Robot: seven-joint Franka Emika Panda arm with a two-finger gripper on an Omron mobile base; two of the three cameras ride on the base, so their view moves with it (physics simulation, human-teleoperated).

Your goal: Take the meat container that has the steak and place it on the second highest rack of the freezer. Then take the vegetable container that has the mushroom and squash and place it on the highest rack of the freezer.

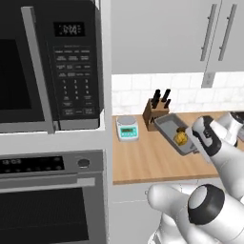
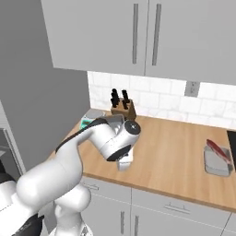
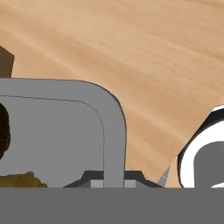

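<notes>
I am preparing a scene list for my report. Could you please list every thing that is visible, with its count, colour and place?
vegetable container: one, grey, tilted above the counter, rim in the gripper
mushroom and squash: yellow and brown lumps, inside it
meat container: one, grey, counter at right
steak: one, red, in that tray
knife block: one, brown, by the backsplash
kitchen scale: one, white and green, counter at left
microwave: one, dark, above the oven
upper cabinets: grey, above
gripper: one, shut on the container rim

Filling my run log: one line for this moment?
pincer: shut on vegetable container rim | container: tilted above counter | steak container: on counter
</notes>
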